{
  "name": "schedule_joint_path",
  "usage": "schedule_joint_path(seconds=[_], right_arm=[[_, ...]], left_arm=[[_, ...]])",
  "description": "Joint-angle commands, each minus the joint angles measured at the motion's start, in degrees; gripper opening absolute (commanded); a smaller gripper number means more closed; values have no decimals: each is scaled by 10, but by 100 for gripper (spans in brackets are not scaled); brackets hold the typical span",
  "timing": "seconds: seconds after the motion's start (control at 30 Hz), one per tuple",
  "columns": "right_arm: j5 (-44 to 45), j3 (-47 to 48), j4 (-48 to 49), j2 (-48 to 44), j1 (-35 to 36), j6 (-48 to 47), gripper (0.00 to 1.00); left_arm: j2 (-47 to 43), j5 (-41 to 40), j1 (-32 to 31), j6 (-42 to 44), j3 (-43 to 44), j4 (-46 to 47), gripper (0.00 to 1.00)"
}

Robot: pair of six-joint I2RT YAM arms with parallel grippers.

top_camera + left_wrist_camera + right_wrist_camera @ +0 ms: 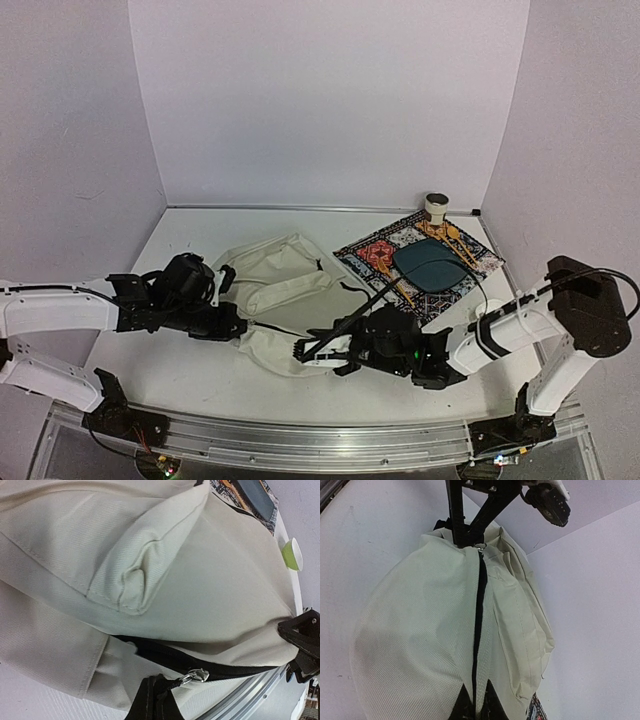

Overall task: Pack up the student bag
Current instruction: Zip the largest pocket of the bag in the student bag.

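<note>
- One student bag (285, 285) lay slumped on the table (200, 375), front-centre.
- Left gripper (156, 700): closed tight at the bag's zipper pull (195, 676).
- Right gripper (476, 707): pinched narrow on the fabric along the black zipper line (480, 610).
- Patterned mat (420, 255) lay near the bag's far right side.

From above, my left arm (60, 310) is bending out at 9 o'clock and its forearm is pointing toward 3 o'clock, lying low. The left gripper (232, 325) is pinching the student bag (285, 280), its fingers (150, 702) pressed together. My right arm (510, 330) is standing up at 4 o'clock, folding at the elbow, and its forearm is reaching down toward 9 o'clock. The right gripper (312, 350) is clamping the same bag, its fingers (462, 707) closed on the fabric.
</note>
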Motion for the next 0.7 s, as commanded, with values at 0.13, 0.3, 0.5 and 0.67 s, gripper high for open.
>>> schedule_joint_path(seconds=[0.13,0.3,0.5,0.67], right_arm=[[34,-79,-9,-118,-19,42,0],[0,-79,-36,-130,-19,86,0],[-46,-45,-62,-118,-19,147,15],[-49,-1,-105,-101,-19,181,46]], left_arm=[[36,-244,102,-54,-36,-113,0],[45,-231,112,-47,-32,-99,0],[12,-195,112,-36,-45,-66,7],[2,-190,113,-23,-39,-54,14]])
